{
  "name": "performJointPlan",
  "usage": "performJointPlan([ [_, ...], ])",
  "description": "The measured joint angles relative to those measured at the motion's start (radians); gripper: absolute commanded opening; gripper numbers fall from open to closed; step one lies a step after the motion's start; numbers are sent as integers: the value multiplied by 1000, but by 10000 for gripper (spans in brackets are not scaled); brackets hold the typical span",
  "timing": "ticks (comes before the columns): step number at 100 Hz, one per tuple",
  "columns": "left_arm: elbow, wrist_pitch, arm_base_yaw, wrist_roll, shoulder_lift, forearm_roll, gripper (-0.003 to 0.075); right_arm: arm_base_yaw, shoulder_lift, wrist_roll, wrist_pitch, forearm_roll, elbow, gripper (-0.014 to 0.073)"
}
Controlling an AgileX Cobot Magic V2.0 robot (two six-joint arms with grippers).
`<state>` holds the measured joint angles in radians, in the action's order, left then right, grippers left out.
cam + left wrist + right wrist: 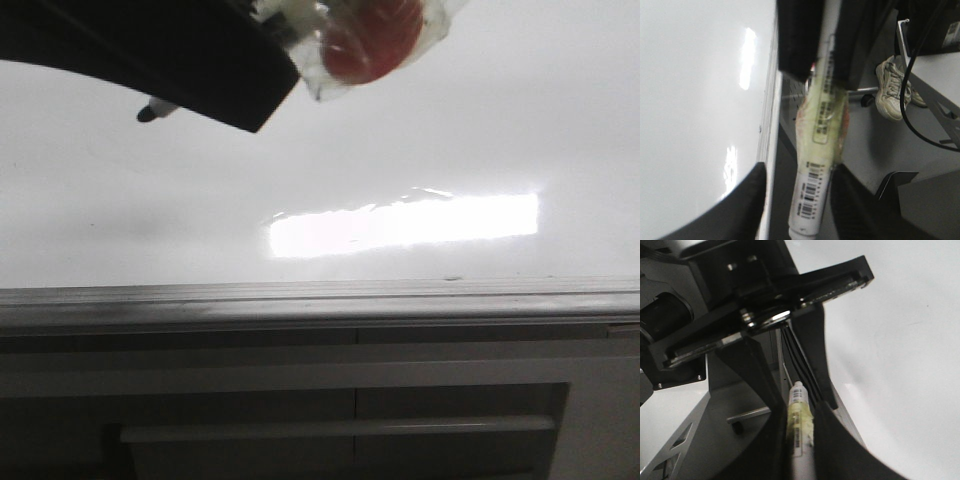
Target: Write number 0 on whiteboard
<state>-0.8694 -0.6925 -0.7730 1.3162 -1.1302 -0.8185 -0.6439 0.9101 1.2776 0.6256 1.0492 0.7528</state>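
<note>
Glossy and white, the large flat whiteboard [480, 120] fills most of the front view, with a bright rectangular glare [400, 225] on it. A grey metal rail [320, 298] edges it above a dark panelled cabinet front [300, 420]. The right tool [801, 460] is clamped on a white marker with yellowish tape around its barrel [800, 435]. The same marker also lies between the fingers of the left tool [797, 210]; I cannot tell whether they press on it.

Black end effector [800, 440], silver screws, matte fingers
</note>
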Motion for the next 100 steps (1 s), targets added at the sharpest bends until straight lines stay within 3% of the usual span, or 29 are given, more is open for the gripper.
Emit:
performJointPlan([
  [9,0,5,0,-2,10,-29,508,0,-17,-3,-12,-15,0,-68],
  [21,0,14,0,-8,50,-48,438,11,-46,-76,-17,-106,0,-67],
  [40,26,141,26,-115,191,-65,265,59,-143,-288,-8,-343,-41,-67],
  [56,153,370,109,-298,367,-89,130,80,-294,-362,-30,-382,-91,-67],
  [68,267,477,155,-369,521,-135,-21,80,-361,-373,-154,-382,-137,-67],
  [87,390,501,171,-384,657,-176,-20,80,-302,-378,-373,-382,-161,-69],
  [100,411,502,171,-386,682,-189,-20,80,-194,-378,-440,-380,-140,-69],
])
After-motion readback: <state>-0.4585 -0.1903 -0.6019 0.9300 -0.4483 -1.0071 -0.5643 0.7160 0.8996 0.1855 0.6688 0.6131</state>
